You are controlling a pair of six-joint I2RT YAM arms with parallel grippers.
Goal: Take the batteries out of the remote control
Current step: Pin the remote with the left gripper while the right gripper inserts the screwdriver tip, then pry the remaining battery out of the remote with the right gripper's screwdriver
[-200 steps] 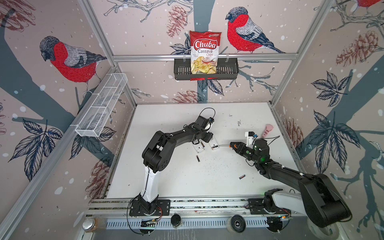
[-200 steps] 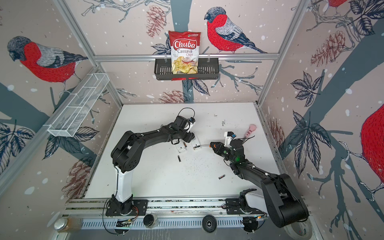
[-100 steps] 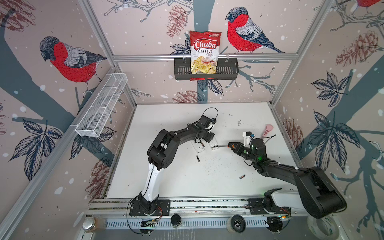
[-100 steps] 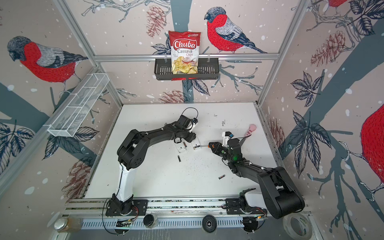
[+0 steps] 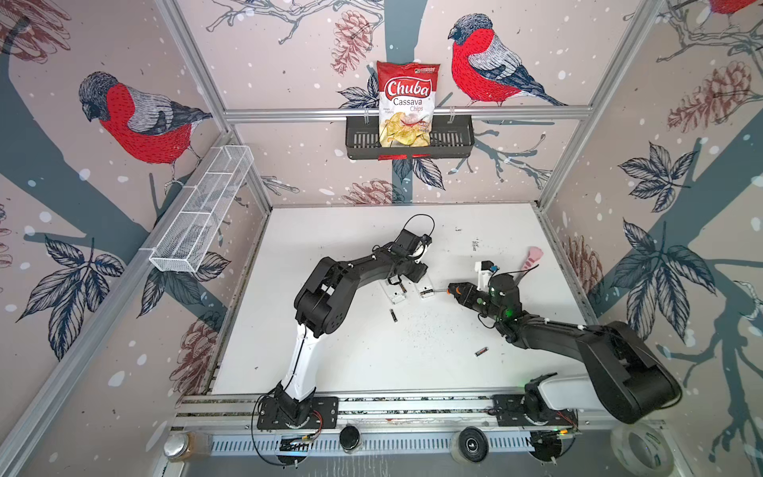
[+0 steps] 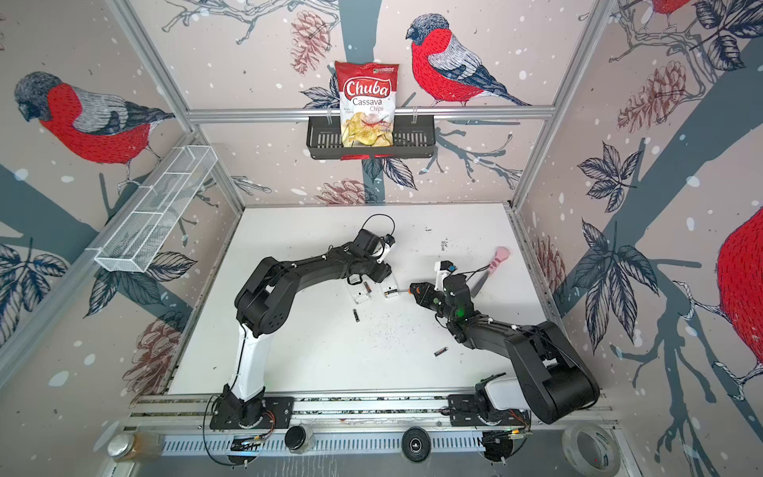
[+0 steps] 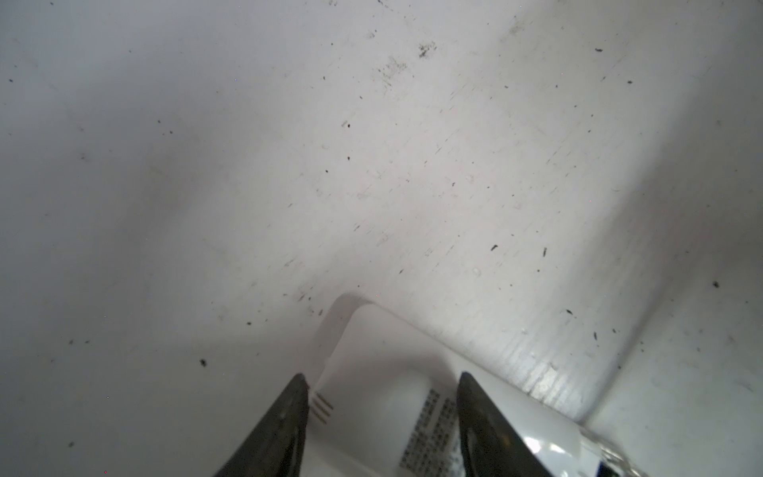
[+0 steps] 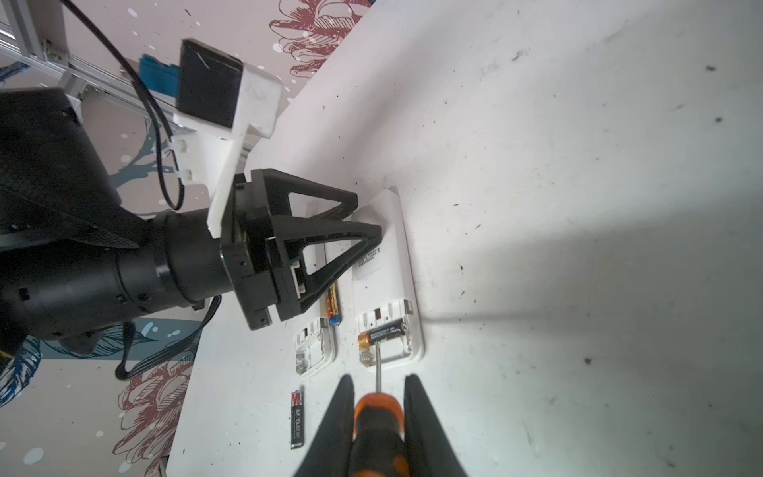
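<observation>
A white remote control (image 8: 386, 264) (image 5: 425, 290) lies back-up with its compartment open and one of the batteries (image 8: 382, 332) inside. My left gripper (image 8: 367, 217) (image 7: 382, 376) stands open over the remote's far end, its fingertips (image 8: 377, 233) down on the casing. My right gripper (image 8: 377, 378) (image 5: 454, 288) is shut on an orange-handled screwdriver (image 8: 377, 417), whose tip touches that battery's gold end. Another battery (image 8: 333, 305) lies beside this remote. In both top views two loose batteries (image 5: 393, 316) (image 5: 481, 351) (image 6: 356, 315) (image 6: 440, 351) lie on the table.
A second white remote (image 8: 316, 342) (image 5: 395, 294) with an open, empty compartment lies alongside. A pink-handled tool (image 5: 532, 258) lies near the right wall. A black basket (image 5: 450, 140) with a chips bag hangs on the back wall, a wire tray (image 5: 202, 214) on the left wall.
The left arm's elbow has shifted to the right while its gripper stays at the remote. The right gripper has edged the screwdriver slightly left toward the compartment.
</observation>
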